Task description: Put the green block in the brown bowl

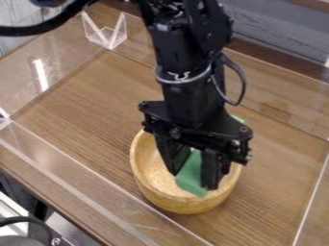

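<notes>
Green block (191, 173) is what this job turns on, and from where I stand it shows between the fingers of the black tool (199, 171), right over the brown bowl (186, 205). The tool looks closed on the block, one finger to either side, though its dark body hides the upper part of the grip. Seen from here, the block's lower end falls within the bowl's rim; whether it touches the wood inside, I can't tell. Behind the bowl, a bit of another green thing (240, 119) peeks out past the arm, too covered to name. Farther off from the bowl, toward the back left of the table (90, 108), there's a clear, frame-like object (106, 31) well apart from the work. I'd say the carrying is as good as finished and the release is the step in hand. The next move asks for a small lowering if there's space below, then fingers parted evenly, and a straight lift that doesn't catch the bowl's rim or drag the block along.
</notes>
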Robot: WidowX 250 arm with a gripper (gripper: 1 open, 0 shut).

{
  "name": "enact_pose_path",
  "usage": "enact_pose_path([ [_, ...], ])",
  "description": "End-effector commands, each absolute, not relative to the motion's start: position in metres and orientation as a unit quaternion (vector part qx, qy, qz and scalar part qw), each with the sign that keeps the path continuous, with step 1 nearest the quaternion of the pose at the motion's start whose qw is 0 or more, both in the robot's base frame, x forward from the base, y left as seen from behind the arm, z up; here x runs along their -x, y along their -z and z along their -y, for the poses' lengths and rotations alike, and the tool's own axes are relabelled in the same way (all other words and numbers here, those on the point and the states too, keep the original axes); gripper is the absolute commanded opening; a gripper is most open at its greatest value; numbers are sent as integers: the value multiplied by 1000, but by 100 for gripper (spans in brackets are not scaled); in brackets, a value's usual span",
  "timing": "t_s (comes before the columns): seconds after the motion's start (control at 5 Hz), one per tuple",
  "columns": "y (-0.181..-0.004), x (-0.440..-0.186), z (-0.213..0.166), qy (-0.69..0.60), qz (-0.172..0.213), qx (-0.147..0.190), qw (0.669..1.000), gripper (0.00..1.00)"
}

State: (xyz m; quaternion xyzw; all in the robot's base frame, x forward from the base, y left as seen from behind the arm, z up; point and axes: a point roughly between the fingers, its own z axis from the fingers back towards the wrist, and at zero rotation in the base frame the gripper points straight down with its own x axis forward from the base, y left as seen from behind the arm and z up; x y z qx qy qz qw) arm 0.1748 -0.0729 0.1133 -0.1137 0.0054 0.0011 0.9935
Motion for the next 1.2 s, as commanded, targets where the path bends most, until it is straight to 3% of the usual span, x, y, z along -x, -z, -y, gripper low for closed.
enact_pose_path([
  [0.0,-119,-179,71,-4,11,118,993,0],
  [1.0,-114,-182,71,-7,11,124,992,0],
])
